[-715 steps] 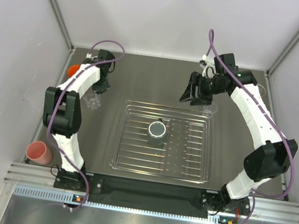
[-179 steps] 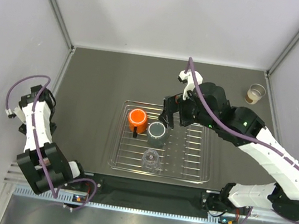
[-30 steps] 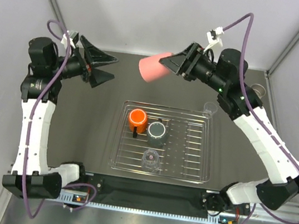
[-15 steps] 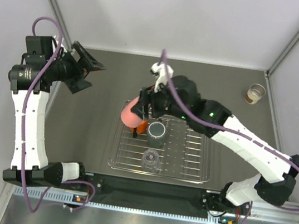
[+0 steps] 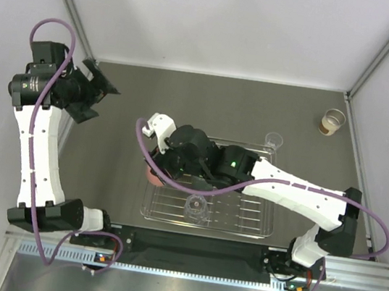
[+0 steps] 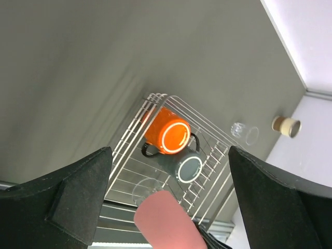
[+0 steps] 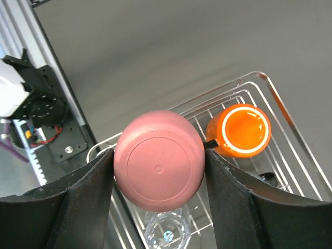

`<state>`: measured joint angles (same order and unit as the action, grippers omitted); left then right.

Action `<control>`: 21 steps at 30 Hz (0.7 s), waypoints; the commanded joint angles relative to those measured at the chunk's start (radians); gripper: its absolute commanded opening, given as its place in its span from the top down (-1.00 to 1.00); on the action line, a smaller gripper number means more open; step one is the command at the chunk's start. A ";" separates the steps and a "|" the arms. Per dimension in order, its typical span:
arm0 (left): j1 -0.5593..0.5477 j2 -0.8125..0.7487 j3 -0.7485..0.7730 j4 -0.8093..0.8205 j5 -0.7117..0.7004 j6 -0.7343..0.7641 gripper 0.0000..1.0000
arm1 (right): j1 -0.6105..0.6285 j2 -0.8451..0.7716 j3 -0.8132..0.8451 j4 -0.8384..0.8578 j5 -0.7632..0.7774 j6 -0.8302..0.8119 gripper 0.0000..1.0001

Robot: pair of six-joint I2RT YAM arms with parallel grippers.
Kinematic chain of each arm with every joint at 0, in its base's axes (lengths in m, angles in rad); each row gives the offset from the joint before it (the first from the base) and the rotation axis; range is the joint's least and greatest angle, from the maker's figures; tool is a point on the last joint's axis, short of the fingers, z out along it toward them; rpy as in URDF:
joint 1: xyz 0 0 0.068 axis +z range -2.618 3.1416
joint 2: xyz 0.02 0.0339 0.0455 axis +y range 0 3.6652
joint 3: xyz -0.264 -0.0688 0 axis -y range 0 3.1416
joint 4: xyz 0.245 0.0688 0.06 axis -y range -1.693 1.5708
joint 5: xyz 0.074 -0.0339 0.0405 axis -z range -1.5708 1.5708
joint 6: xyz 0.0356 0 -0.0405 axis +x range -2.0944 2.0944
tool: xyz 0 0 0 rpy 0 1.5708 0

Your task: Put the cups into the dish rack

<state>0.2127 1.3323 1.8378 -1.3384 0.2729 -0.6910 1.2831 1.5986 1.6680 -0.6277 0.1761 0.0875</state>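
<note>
My right gripper (image 7: 158, 162) is shut on the pink cup (image 7: 158, 166), a finger (image 7: 88, 192) pressed to each side, the cup's base facing the wrist camera. It hangs over the front left part of the dish rack (image 7: 262, 77). Standing in the rack are the orange cup (image 7: 238, 130), the dark grey cup (image 6: 188, 168) and a clear cup (image 7: 166, 231). In the top view the right arm covers the orange and grey cups, and only a pink edge (image 5: 152, 176) shows. My left gripper (image 5: 107, 105) is open and empty, raised high at the back left.
Another clear cup (image 5: 274, 139) stands on the table just behind the rack's far right corner. A cream cup (image 5: 332, 122) sits near the back right corner by the wall. The right arm lies across the rack from right to left.
The right arm has swung the pink cup from high at the back down over the rack's left part. The left gripper has drawn back to the left, still open.
</note>
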 commanded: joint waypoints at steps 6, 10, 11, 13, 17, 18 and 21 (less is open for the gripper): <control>0.020 -0.028 0.098 -0.168 -0.104 0.036 -0.94 | 0.009 0.041 0.006 0.072 0.014 -0.077 1.00; 0.022 -0.027 0.089 -0.168 -0.087 0.047 -0.92 | 0.015 0.014 -0.086 0.072 -0.023 -0.080 1.00; 0.022 -0.027 0.090 -0.168 -0.087 0.047 -0.92 | 0.016 0.017 -0.096 0.069 -0.030 -0.078 1.00; 0.022 -0.024 0.092 -0.168 -0.084 0.047 -0.92 | 0.019 0.026 -0.120 0.072 -0.038 -0.109 1.00; 0.025 -0.018 0.092 -0.166 -0.069 0.042 -0.91 | 0.019 0.055 -0.148 0.106 -0.036 -0.108 1.00; 0.024 -0.018 0.092 -0.168 -0.066 0.042 -0.91 | 0.019 0.060 -0.155 0.114 -0.033 -0.104 1.00; 0.025 -0.022 0.084 -0.168 -0.066 0.045 -0.91 | 0.019 0.081 -0.180 0.163 -0.033 -0.095 1.00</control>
<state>0.2287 1.3201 1.9038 -1.3483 0.1967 -0.6586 1.2873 1.6627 1.4979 -0.5606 0.1516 -0.0006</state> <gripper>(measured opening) 0.958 0.635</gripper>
